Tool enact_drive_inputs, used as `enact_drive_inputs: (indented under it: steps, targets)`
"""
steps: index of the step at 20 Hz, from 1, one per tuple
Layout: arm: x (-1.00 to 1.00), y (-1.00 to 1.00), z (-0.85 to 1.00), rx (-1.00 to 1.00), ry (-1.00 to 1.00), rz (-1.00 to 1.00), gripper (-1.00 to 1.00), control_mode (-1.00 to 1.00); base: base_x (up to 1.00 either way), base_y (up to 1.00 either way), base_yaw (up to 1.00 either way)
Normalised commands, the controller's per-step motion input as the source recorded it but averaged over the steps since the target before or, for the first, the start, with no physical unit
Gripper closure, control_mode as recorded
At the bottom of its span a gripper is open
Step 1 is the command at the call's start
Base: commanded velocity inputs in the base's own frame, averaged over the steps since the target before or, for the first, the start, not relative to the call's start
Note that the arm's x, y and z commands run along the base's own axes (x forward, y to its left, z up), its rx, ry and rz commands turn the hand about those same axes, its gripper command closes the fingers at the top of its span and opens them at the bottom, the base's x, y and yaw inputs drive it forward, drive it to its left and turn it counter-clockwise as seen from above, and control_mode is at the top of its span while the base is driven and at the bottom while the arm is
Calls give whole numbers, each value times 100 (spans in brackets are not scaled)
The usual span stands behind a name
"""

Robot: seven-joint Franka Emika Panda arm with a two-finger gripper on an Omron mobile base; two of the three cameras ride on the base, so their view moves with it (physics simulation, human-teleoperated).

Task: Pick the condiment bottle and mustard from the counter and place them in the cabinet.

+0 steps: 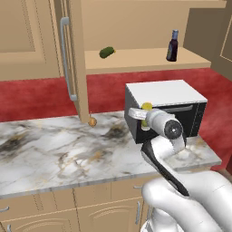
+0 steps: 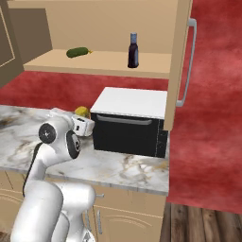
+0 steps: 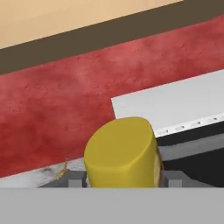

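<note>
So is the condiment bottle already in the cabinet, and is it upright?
Yes. The condiment bottle stands upright on the cabinet shelf, cap on top.

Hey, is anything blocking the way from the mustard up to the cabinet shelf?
The mustard sits between the gripper's fingers beside the microwave. The cabinet stands open above, and the open space between looks clear. On its shelf are the condiment bottle and a green pickle, with bare space between them.

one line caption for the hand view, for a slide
Pincer shut on the small yellow mustard squeeze bottle, beside the black-and-white microwave box, red wall behind.
</note>
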Motion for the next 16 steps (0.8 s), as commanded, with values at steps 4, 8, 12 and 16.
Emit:
enact_drive_inputs:
  steps: [4,8,12,16]
  targets:
    - [-41,15,19,0,0,30,100,-100,0,0,0]
    - [-47,18,10,-2,3,26,100,-100,0,0,0]
    - [-15,9,28,-6,11,15,100,-100,0,0,0]
    - [-8,2,44,-7,10,7,100,-100,0,0,0]
